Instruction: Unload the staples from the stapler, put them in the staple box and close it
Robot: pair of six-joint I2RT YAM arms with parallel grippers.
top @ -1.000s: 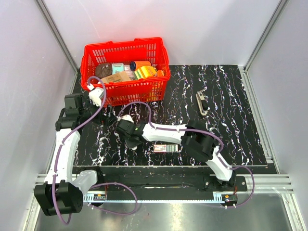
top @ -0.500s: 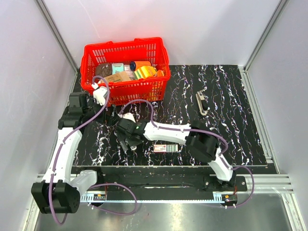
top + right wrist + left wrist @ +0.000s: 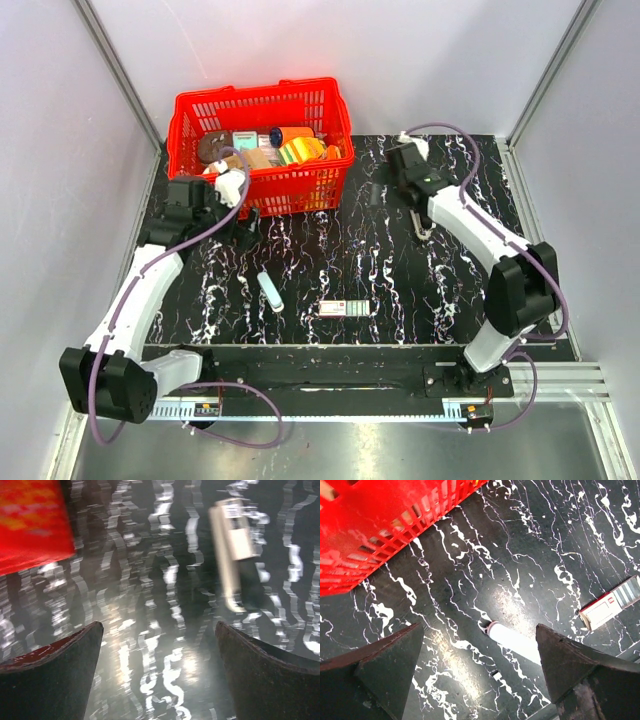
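Black marbled table (image 3: 460, 290) | 1 stapler (image 3: 418, 215) | 1 basket (image 3: 258, 97) | 1 pale bar (image 3: 270, 291) | 1 box (image 3: 342, 307) | left tool (image 3: 476, 627) wide | right tool (image 3: 157, 624) wide

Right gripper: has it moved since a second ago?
Yes. The right gripper swung rightward and back, from in front of the red basket to its right side, near the stapler.

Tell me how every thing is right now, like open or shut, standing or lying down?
left gripper: open, holding nothing.
right gripper: open, holding nothing.
stapler: lying on the table, not held; too blurry to tell if open or shut.
red basket: upright, filled with things.
pale bar: lying flat on the table.
red-and-white box: lying flat on the table.
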